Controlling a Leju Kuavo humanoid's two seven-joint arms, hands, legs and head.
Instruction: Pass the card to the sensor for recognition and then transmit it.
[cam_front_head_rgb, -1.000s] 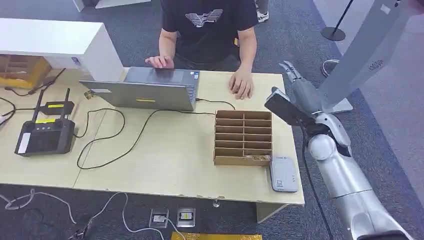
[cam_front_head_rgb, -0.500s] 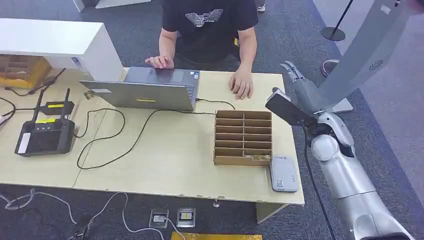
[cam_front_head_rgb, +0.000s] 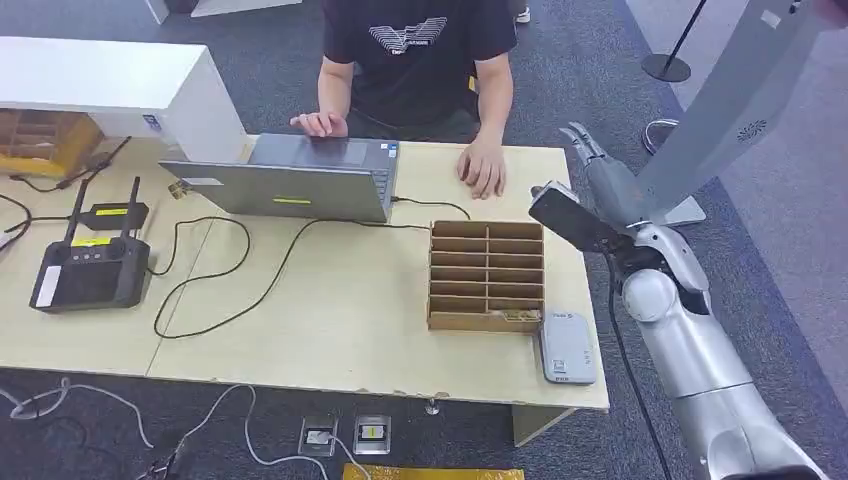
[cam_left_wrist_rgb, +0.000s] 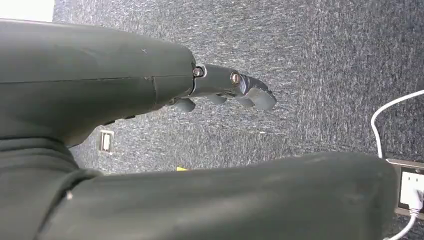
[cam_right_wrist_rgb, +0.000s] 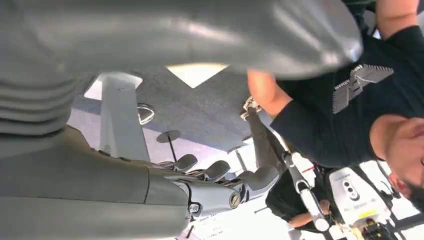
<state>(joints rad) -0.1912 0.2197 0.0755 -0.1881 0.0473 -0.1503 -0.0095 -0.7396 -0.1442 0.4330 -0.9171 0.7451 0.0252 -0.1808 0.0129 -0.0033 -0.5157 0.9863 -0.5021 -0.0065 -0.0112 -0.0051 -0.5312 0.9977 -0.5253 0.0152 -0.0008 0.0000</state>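
A grey-white card sensor (cam_front_head_rgb: 567, 347) lies flat near the table's front right corner. Just behind it stands a cardboard organizer (cam_front_head_rgb: 487, 275) with several compartments; something pale shows in its nearest right compartment (cam_front_head_rgb: 510, 316), too small to identify. My right hand (cam_front_head_rgb: 600, 175) is raised beside the table's right edge, past the organizer's far right corner. Its fingers (cam_right_wrist_rgb: 220, 172) are spread and hold nothing. My left hand (cam_left_wrist_rgb: 220, 90) hangs over grey carpet, its fingers loosely apart and holding nothing.
A person sits behind the table, with one hand (cam_front_head_rgb: 483, 168) resting on it near my right hand. An open laptop (cam_front_head_rgb: 290, 180), black cables, and a black device with antennas (cam_front_head_rgb: 88, 272) occupy the left and middle. A grey stand (cam_front_head_rgb: 720, 110) rises at the right.
My right arm has drifted slightly to the right. Everything else stays as it was.
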